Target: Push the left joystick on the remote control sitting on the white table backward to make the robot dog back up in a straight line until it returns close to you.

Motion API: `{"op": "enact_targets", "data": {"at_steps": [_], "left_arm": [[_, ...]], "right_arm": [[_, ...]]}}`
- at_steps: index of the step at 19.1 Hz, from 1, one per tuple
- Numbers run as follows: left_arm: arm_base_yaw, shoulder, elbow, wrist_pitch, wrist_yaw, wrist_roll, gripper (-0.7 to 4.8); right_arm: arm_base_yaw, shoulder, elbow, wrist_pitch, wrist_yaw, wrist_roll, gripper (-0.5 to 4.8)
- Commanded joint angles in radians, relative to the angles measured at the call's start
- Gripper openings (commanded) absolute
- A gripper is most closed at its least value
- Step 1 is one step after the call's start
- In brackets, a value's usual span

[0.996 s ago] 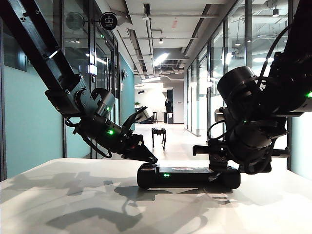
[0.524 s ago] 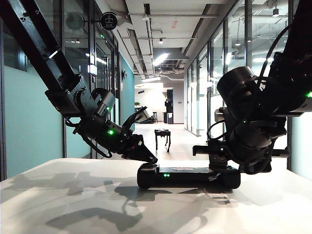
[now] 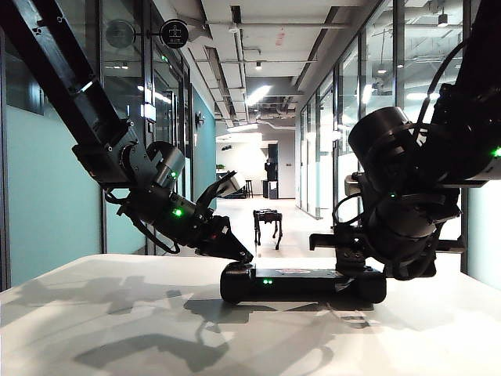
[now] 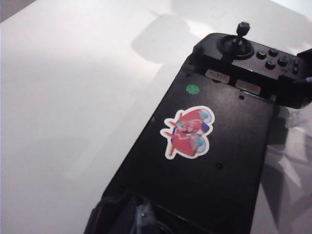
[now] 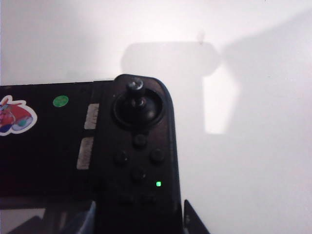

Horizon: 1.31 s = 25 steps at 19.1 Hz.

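Setting: a white desk [image 3: 117, 313] in front of a long glass-walled corridor, seen from desk level.
Remote control [image 3: 304, 282]: a flat black gamepad lying on the desk between the two arms, green lights lit, a red cartoon sticker [image 4: 188, 131] on its top.
Left joystick: hidden under the left arm's tip in every view; only the other stick [image 5: 135, 87] shows, standing upright and untouched.
Left gripper [image 3: 233, 252]: slanting down onto the remote's left end; its fingers are pressed together.
Right gripper [image 3: 354, 262]: low at the remote's right end, its fingers [image 5: 193, 219] seeming to stand either side of that end; a firm pinch cannot be confirmed.
Robot dog [image 3: 268, 222]: standing out on the corridor floor, well apart from the desk.
Doing the step well: probably hold the stick straight back with no sideways lean, keep the remote steady, and let go once the dog is near.
Change from earlier frames: the dog looks larger and lies further right; both arms are unchanged.
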Motion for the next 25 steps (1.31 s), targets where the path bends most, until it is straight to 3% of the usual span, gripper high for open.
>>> {"op": "enact_targets", "data": {"at_steps": [1, 25], "left_arm": [[-0.004, -0.004, 0.001, -0.019, 0.016, 0.005, -0.05], [-0.004, -0.004, 0.001, -0.022, 0.031, 0.005, -0.05]], "right_arm": [[0.0, -0.006, 0.006, 0.025, 0.031, 0.011, 1.98], [0.0, -0.006, 0.006, 0.025, 0.049, 0.03, 1.98]]}}
